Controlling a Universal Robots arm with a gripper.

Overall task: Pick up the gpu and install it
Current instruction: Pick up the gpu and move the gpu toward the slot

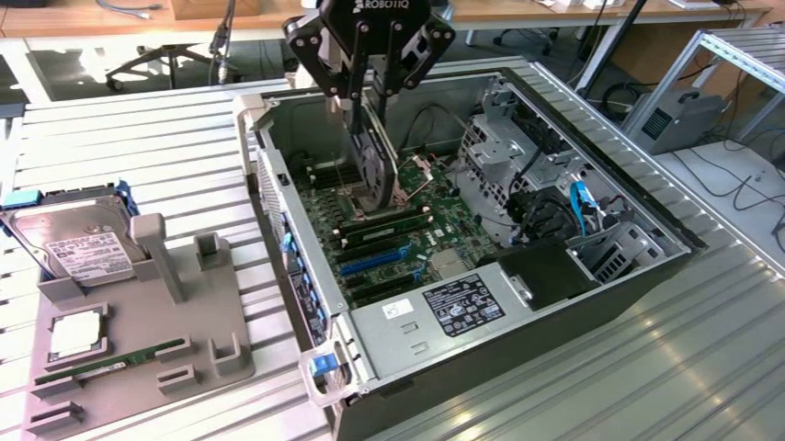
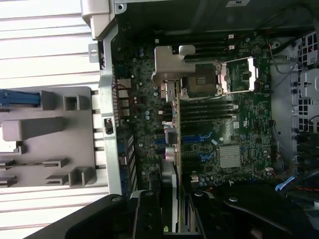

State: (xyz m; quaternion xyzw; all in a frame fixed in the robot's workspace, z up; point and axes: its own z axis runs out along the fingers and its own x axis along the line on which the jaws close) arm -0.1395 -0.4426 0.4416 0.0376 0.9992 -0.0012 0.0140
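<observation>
Clenching the gpu (image 1: 373, 156), the jaws hold it upright over the motherboard (image 1: 395, 250) in the open case (image 1: 552, 333).

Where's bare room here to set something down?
Bare slats beyond the grey holder at the exterior view's left, and at its lower right beside the case. Crowded: holder, and inside the case, where fingers grip the gpu.

The worktop (image 1: 147, 156) is made of long silver metal strips, and light shines off it near the front. Behind it stands a brown wooden desk (image 1: 184, 18) with a black chair's legs (image 1: 153, 60) under it. At the exterior view's right are a metal frame (image 1: 742, 55), a grey box (image 1: 681, 119) and black cables (image 1: 736, 184) on the pale floor (image 1: 760, 220).
</observation>
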